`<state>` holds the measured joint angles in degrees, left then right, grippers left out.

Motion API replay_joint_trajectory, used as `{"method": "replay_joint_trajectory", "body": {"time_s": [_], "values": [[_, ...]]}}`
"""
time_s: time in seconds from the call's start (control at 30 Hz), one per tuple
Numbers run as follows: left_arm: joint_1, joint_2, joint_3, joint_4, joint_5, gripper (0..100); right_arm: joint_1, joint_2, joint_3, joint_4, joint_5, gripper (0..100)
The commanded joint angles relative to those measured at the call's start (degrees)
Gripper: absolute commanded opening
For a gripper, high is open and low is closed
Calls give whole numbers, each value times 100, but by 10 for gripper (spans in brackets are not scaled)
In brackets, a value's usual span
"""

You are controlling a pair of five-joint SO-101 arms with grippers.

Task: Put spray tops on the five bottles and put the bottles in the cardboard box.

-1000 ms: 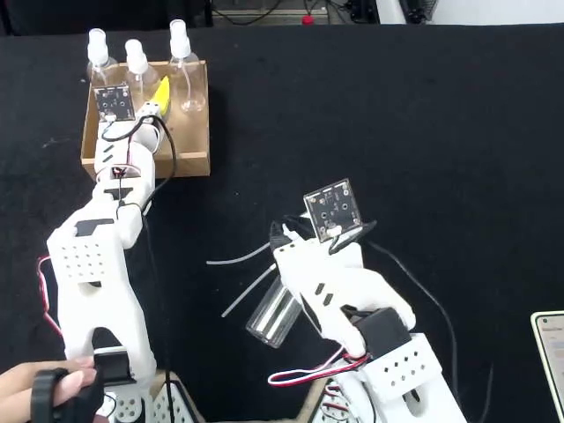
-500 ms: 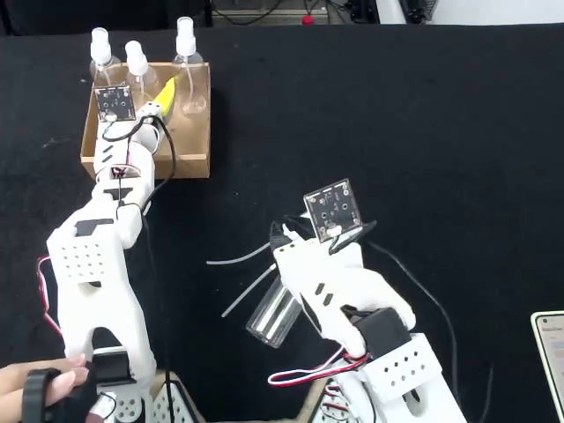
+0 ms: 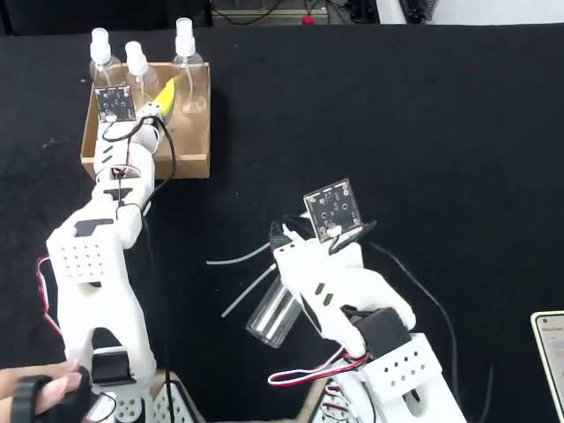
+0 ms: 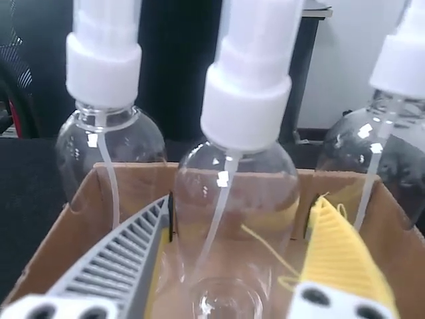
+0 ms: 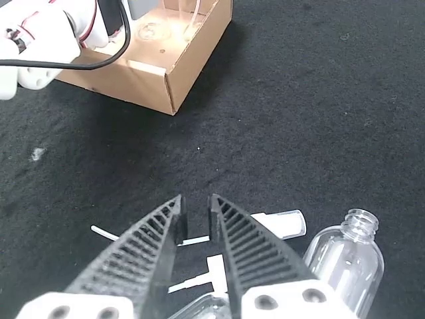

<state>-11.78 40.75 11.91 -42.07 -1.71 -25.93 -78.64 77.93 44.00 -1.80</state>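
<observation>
The cardboard box sits at the table's far left with three clear bottles in it, each wearing a white spray top. My left gripper is inside the box, open, with its grey and yellow fingers on either side of the middle bottle. From above its yellow finger shows beside that bottle. My right gripper hovers over the table's middle, all but shut on nothing. Below it lie an uncapped bottle and a loose spray top. A second loose top lies close by.
An open-necked bottle lies beside the right arm, with two thin spray tubes on the black cloth next to it. A flat device sits at the right edge. The left arm stretches over the box's near wall.
The left gripper's yellow finger has swung slightly outward, and the bottles in the box have shifted a little. The right arm has not moved.
</observation>
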Motion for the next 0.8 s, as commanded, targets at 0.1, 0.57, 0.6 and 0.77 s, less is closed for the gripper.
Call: {"method": "replay_joint_trajectory", "body": {"time_s": [0.1,0.57,0.6,0.77], "values": [[4,-747,321,26,-62,314,79,-127,-66,-132,53,57],[-48,-853,585,26,-70,314,79,-127,-66,-132,53,57],[-48,-853,585,26,-70,314,79,-127,-66,-132,53,57],[-66,-853,585,26,-44,314,79,-127,-66,-132,53,57]]}}
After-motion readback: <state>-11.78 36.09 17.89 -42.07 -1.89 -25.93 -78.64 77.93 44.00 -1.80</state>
